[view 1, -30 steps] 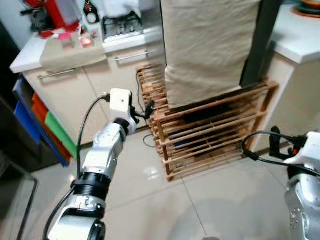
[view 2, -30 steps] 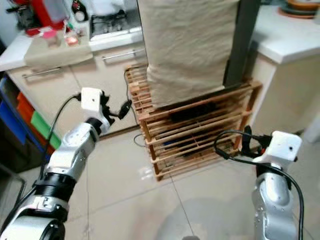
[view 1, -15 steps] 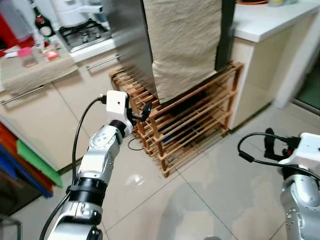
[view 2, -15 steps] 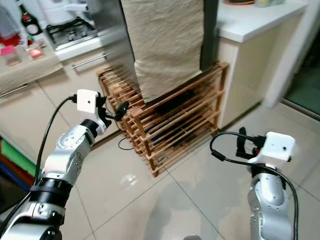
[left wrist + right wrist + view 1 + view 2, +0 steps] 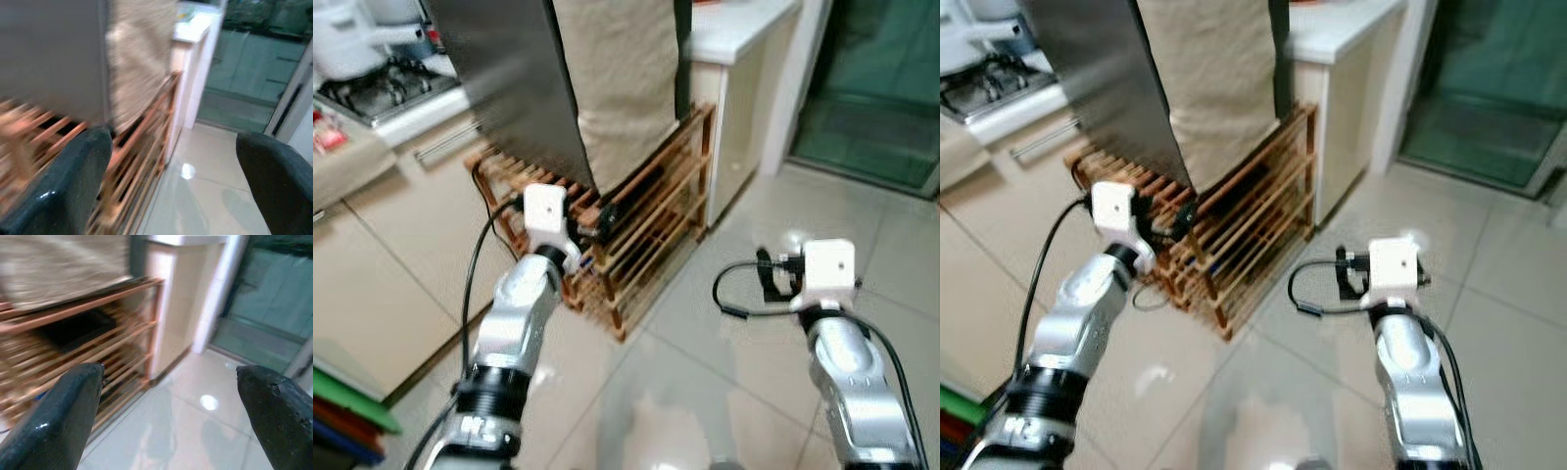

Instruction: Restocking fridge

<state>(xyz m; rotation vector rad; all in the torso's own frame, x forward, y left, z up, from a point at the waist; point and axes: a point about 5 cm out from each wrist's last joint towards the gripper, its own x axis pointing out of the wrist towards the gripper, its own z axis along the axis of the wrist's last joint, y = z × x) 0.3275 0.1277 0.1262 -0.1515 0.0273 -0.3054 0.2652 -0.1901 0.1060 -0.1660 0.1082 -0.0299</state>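
Robot is walking the kitchen, approach step. Fridge [image 5: 509,88] is standing at 11 o'clock, on wooden rack [image 5: 646,211]. Left gripper [image 5: 592,217] and right gripper [image 5: 766,279] are hanging w/ fingers wide apart, holding nothing. Next: prob. fetching stock.

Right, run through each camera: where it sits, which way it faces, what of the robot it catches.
Left eye, right eye: on the head, looking forward and down at the wooden rack and tiled floor; both arms show, left gripper by the rack, right gripper over the floor.
Left wrist: faces along its open fingers at rack and cloth.
Right wrist: its fingers frame the same rack.
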